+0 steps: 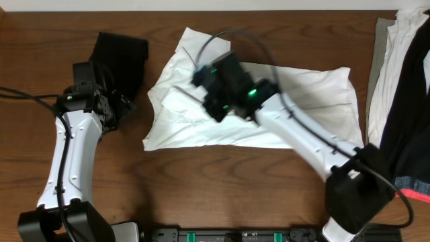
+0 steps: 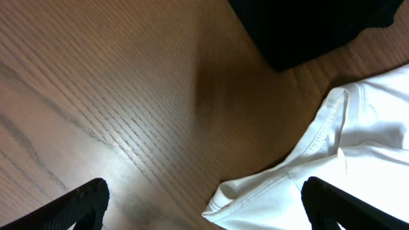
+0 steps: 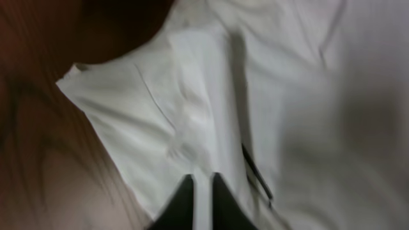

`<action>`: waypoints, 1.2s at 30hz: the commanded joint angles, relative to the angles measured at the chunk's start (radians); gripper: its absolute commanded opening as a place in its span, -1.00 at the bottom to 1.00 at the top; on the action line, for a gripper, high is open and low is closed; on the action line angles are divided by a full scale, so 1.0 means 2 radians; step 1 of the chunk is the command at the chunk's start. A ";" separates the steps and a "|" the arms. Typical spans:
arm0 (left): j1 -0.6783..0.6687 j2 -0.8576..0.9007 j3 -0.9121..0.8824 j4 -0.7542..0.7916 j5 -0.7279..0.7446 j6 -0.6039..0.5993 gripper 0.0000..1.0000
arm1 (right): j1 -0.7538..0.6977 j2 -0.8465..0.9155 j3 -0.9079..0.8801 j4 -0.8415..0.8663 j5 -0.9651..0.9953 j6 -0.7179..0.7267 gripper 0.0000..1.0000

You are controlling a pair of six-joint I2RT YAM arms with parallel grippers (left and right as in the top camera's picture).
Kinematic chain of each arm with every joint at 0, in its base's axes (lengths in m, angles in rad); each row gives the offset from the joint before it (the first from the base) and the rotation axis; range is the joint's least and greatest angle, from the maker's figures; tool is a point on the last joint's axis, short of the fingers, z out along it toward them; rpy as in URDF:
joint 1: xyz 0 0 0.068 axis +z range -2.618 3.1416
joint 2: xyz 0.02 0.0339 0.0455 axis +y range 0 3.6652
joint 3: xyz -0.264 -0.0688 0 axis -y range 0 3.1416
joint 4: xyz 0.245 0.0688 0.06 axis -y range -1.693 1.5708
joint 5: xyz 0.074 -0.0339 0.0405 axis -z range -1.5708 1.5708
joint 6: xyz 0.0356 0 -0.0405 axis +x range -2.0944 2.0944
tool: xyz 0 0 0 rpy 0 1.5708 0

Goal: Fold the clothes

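Item under inspection: the white T-shirt (image 1: 302, 101), lying flat at mid-table (image 1: 201, 188), rumpled at its left end. Its long axis runs left to right across the table.

Right gripper (image 3: 202, 201): positioned over the shirt's left portion. The jaws are nearly closed, and the wrist view shows a narrow strip of white cloth lying below, seen through the empty gap between them. Judged to have hold of nothing. The overhead view is blurred here and adds nothing further.

Left gripper (image 2: 208, 201): jaws spread fully wide, nothing between them, bare wood beneath. It stands off the shirt's left end, next to a black garment (image 1: 124, 54) at the far left. The shirt lies to its right, with a seamed white edge just beside one fingertip in the wrist view.

Finding: the right arm is the nearer but not yet engaged. Any fold along the long axis would likely need the left claw to reach rightward for the near edge.

A separate pile of clothes (image 1: 403, 87) sits at the right edge, untouched
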 commanded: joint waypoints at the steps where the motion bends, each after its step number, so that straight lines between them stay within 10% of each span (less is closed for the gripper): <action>1: 0.002 0.000 0.001 -0.001 -0.003 -0.001 0.96 | 0.041 0.026 0.007 0.025 0.077 -0.028 -0.67; 19: 0.002 0.000 0.001 -0.001 -0.003 -0.001 0.96 | 0.102 0.166 0.007 0.184 0.200 -0.028 -0.15; 36: 0.002 0.000 0.001 -0.001 -0.003 -0.001 0.96 | 0.098 0.173 0.007 0.198 0.206 -0.025 -0.35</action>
